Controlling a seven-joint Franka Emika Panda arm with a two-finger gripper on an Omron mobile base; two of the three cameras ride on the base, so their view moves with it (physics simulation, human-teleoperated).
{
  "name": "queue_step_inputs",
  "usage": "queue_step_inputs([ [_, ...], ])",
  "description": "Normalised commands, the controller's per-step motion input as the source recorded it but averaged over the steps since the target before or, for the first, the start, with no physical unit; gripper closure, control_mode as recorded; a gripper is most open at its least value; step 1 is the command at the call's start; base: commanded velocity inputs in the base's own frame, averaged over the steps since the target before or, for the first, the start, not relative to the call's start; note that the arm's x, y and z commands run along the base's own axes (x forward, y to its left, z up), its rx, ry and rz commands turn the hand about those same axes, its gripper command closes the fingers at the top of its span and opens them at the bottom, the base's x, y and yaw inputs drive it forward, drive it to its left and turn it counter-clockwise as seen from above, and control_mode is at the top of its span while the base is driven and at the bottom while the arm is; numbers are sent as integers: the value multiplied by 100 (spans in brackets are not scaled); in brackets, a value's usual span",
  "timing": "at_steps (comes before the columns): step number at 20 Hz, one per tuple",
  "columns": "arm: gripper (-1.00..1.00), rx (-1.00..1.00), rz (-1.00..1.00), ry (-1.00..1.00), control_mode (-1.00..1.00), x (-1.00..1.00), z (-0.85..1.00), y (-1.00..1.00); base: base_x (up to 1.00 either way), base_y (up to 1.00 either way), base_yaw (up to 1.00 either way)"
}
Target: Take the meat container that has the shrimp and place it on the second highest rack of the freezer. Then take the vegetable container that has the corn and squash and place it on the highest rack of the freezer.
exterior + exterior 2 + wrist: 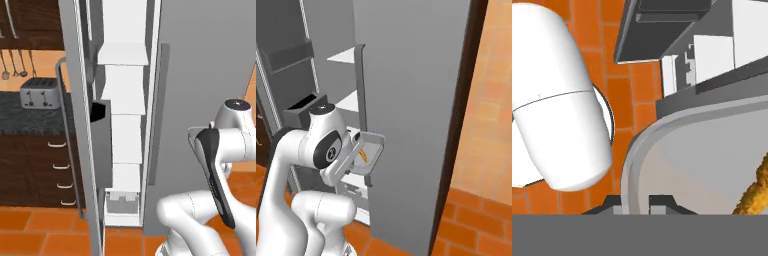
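left base view: from behind the arm's left, close, facing the freezer [200,75] through its open door gap.
right base view: from behind-right, facing the same freezer's open door and white shelves.
hand view: very near, down over a grey container [677,150] rim and orange floor [619,65].
shared: freezer interior, arm.

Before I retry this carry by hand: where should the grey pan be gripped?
On its raised rim, at the middle of a side, coming in from outside the pan. The pan is shallow and wide with a thin lip, which the shut pincer pinches now; the shrimp lies away from that edge.
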Motion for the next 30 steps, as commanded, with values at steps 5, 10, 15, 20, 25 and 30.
queue_step_inputs([
  [5,100,0,0,0,100,0,0,0,7,0,42],
  [10,100,0,0,0,100,0,0,0,21,11,20],
  [15,100,0,0,0,100,0,0,0,24,57,7],
  [20,100,0,0,0,100,0,0,0,63,24,2],
  [25,100,0,0,0,100,0,0,0,68,-9,10],
  [30,100,0,0,0,100,0,0,0,53,1,6],
])
